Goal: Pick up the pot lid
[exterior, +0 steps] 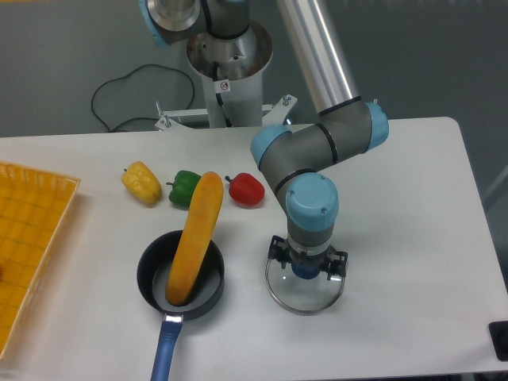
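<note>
Two fingers (339, 264) astride the blue knob (305, 269) of a clear pot lid (305, 301)

The gripper (307, 259) points down at the lid, its fingers spread apart, one on either side of the knob. It has nothing clamped between them; whether either finger brushes the glass cannot be told. The lid lies on the white table (421, 317), its round rim showing below the fingers in the view, to the right of a black pot (217, 295) and apart from it.

Above the gripper, the grey arm (311, 200) rises and bends, with a blue cap (378, 127) at the bend, and it leaves the view at the top.

A long orange vegetable (195, 238) stands slantwise in the pot, its lower end inside and its upper end reaching out past the far rim. The pot's blue handle (165, 349) runs toward the bottom edge of the view, which cuts it off.

Beyond the pot sit three peppers in a loose row: a yellow one (141, 183) at the left, a green one (184, 188) beside it, and a red one (247, 190) nearer the arm. Farther back, a dark cable (191, 86) curls behind the table, and an orange-yellow surface (32, 230) fills the left edge.
</note>
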Controlling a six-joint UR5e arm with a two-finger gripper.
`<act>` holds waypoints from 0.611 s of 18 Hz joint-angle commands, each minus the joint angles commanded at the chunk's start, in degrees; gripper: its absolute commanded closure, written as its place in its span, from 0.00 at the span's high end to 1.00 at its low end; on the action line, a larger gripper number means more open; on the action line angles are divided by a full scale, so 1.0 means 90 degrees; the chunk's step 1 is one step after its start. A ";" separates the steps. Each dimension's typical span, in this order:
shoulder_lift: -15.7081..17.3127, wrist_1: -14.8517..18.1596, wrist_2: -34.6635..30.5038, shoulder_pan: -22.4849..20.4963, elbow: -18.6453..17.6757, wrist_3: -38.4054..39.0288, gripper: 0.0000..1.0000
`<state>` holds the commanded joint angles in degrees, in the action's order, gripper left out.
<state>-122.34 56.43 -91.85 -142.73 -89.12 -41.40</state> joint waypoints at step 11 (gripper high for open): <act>-0.0039 0.0010 -0.0010 0.0000 -0.0029 -0.0049 1.00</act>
<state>-122.70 56.51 -91.93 -142.73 -89.38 -41.84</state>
